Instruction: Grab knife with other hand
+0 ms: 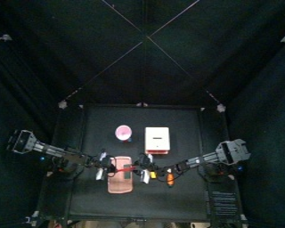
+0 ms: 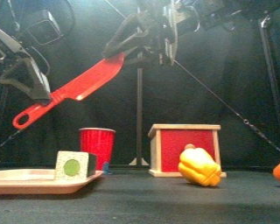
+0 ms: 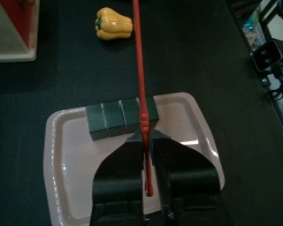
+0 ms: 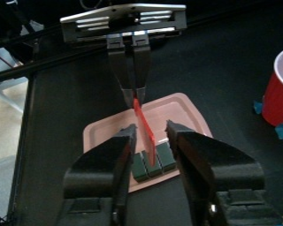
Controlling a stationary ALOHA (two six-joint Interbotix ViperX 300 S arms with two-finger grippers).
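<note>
Item: red knife, clamped at its handle in the left gripper, held aloft above the pink tray.

We log the right gripper with jaws apart around the blade tip; yellow pepper on the table at the tray's 3 o'clock in the front view.

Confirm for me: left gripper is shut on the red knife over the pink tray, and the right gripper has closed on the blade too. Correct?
Not quite. The right gripper is open, around the red knife; the right wrist view shows its jaws spread with the blade between them. The left gripper is indeed shut on the knife above the pink tray.
</note>
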